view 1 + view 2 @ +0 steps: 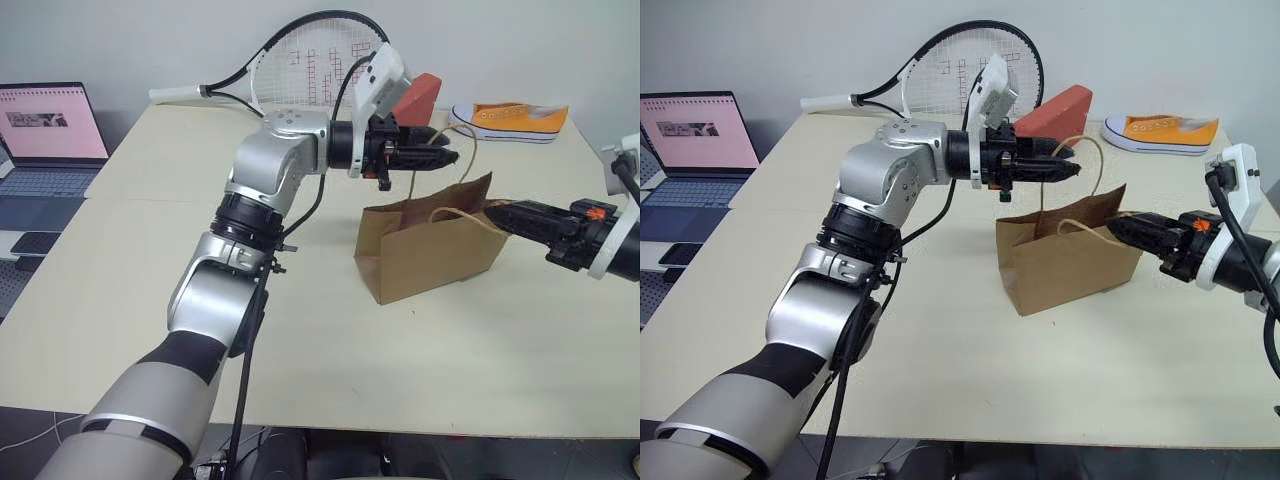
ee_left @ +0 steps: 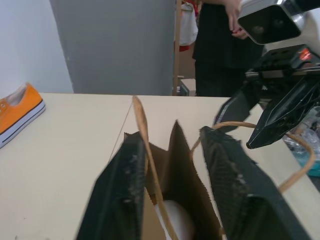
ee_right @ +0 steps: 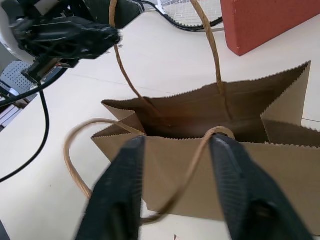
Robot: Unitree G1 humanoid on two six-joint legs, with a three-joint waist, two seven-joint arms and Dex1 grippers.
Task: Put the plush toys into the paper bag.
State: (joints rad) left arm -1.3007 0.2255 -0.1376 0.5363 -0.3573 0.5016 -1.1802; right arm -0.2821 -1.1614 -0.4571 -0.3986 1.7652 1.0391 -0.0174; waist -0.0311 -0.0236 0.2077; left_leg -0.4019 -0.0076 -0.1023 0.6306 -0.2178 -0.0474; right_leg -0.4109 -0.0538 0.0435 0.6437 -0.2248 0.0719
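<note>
The brown paper bag [image 1: 430, 250] stands upright and open on the table right of centre. My left gripper [image 1: 447, 156] hovers level above the bag's mouth, open, and the far cord handle [image 1: 1092, 150] rises between its fingers [image 2: 120, 190]. My right gripper [image 1: 497, 213] is at the bag's right rim, open, with the near handle [image 3: 195, 165] looping between its fingers. In the left wrist view a white rounded plush toy [image 2: 175, 222] lies at the bottom of the bag. The carrot toy is hidden.
A tennis racket [image 1: 300, 60], a red block [image 1: 420, 95] and an orange-and-white sneaker [image 1: 510, 120] lie along the table's far edge behind the bag. A laptop [image 1: 50, 130] sits on the desk to the left. A person [image 2: 220, 40] stands beyond the table.
</note>
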